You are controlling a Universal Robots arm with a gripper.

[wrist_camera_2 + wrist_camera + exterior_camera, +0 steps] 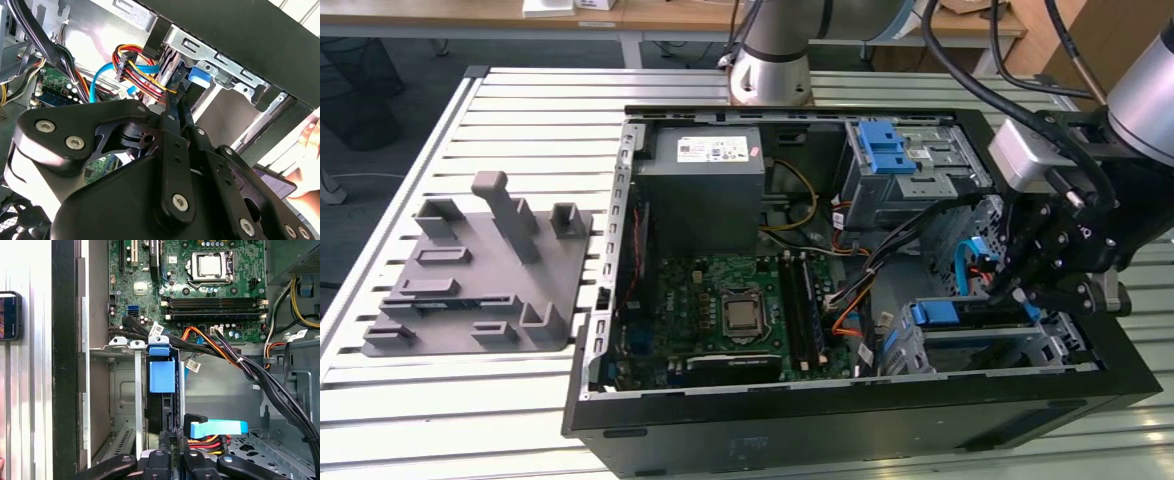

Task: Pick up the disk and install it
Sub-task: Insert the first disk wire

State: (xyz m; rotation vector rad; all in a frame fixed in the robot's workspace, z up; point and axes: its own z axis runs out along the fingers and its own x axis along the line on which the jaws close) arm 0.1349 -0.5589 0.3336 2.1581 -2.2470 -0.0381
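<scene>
We find the disk (162, 385) standing on edge in the drive cage (131, 390) at the front corner of the computer case (854, 415). The gripper (1019, 285) sits directly above it, fingers (165, 440) close together on the disk's edge. We judge insertion nearly complete.

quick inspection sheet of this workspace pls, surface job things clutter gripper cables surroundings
surface: slatted metal table carrying an open computer case.
job's things: disk with blue carrier stands on edge in the drive cage.
clutter: grey fixture block on the exterior view's left.
grippers: gripper low inside the case at the cage.
cables: red, yellow and blue leads by the cage.
surroundings: desks behind; a hand with a phone beside the case.
</scene>
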